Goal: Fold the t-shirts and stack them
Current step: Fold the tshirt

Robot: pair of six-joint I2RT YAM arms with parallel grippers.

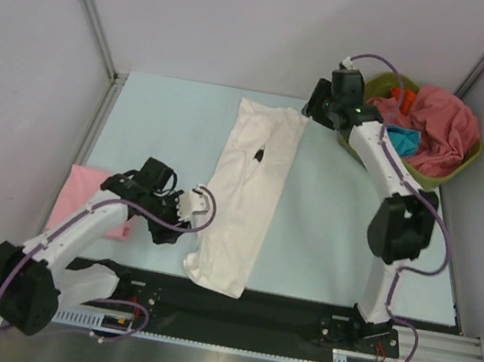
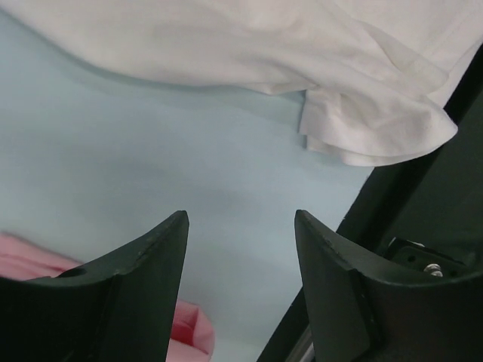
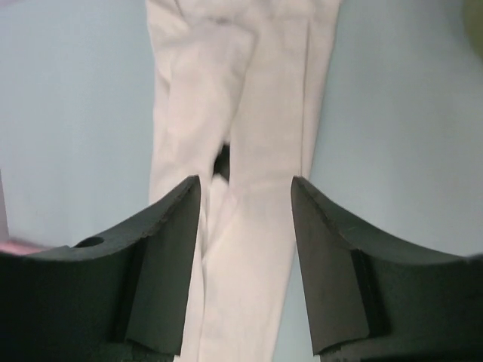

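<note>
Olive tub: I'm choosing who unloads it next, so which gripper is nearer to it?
Right. The right gripper is beside the tub, at the white tee's far end; the left gripper is far off, by its near end.

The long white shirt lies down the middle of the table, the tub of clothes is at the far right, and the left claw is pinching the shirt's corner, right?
Not quite. The left gripper is open and holds nothing; the corner of the white shirt lies ahead of it, untouched, as the left wrist view shows. The rest is right.
</note>
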